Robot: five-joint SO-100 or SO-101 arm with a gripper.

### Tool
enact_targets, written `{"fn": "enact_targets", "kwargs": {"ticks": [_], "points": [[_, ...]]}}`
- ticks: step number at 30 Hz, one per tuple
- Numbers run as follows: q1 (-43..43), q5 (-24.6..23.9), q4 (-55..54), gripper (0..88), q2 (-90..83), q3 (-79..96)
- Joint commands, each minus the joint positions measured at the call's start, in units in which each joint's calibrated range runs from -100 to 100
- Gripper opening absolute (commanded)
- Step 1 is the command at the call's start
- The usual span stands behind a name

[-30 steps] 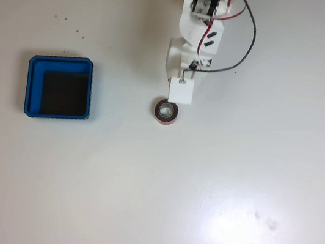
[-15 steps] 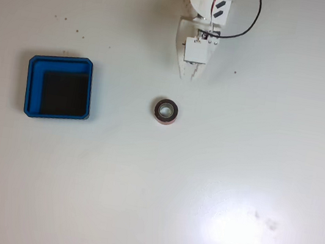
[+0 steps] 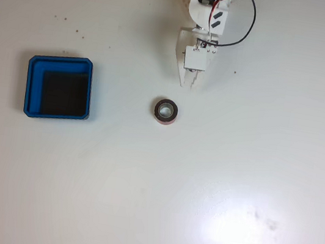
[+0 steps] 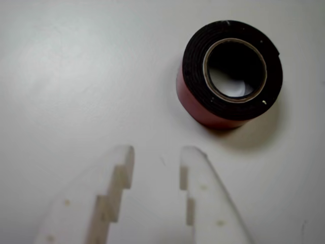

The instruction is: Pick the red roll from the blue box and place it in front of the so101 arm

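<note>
The red roll [image 3: 165,117] lies flat on the white table, hollow core up, just below the so101 arm [image 3: 205,14] in the fixed view. In the wrist view the red roll [image 4: 195,104] sits at the upper right, apart from the fingers. My gripper [image 3: 188,84] points down the picture toward the roll and stops a short way above it. Seen from the wrist, the gripper [image 4: 155,152] is nearly shut, with a small gap and only bare table between its white fingers [image 4: 104,198]. The blue box [image 3: 31,86] stands far to the left with its black floor bare.
The white table [image 3: 200,196] stretches wide below and to the right of the roll. Its rounded corner and left edge are at the upper left. A black wire [image 3: 249,24] loops off the arm to the right.
A second ago the gripper hung right over the roll. It pulled back toward the arm's base, then came slightly forward again. The roll has stayed where it lies.
</note>
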Motion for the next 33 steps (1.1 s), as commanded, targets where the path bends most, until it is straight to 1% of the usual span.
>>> {"fn": "enact_targets", "kwargs": {"ticks": [1, 9, 13, 20, 26, 33], "points": [[-0.41, -0.22, -3.76, 6.8, -3.32, 1.17], [-9.70, 0.48, -3.67, 6.8, -3.32, 1.08], [-12.53, 0.48, -3.51, 6.8, -3.32, 1.08], [-11.94, 0.48, -3.51, 5.7, -3.32, 0.99], [-11.94, 0.48, -3.51, 0.4, -3.32, 0.99], [-12.04, 0.48, -3.51, 0.4, -3.32, 0.99]]}}
